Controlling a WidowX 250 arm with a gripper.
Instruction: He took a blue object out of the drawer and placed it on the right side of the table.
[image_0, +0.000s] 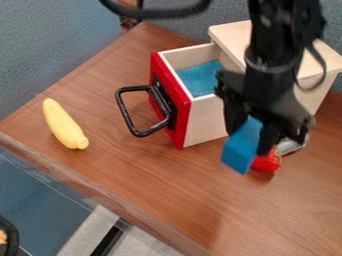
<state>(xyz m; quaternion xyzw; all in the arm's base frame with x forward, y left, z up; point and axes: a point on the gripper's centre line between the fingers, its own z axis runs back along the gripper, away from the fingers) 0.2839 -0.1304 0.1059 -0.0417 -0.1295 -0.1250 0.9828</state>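
The black gripper hangs over the table to the right of the open drawer, shut on a blue block. The block is tilted and its lower part sticks out below the fingers, above the wooden table. The drawer has a red front with a black handle and stands pulled out from its pale wooden box; blue material shows on its inside floor. The arm covers part of the box and the drawer's right side.
A red object with a silvery thing beside it lies behind and below the gripper. A yellow banana-like toy lies on the left. The table's front edge runs diagonally from left to bottom centre.
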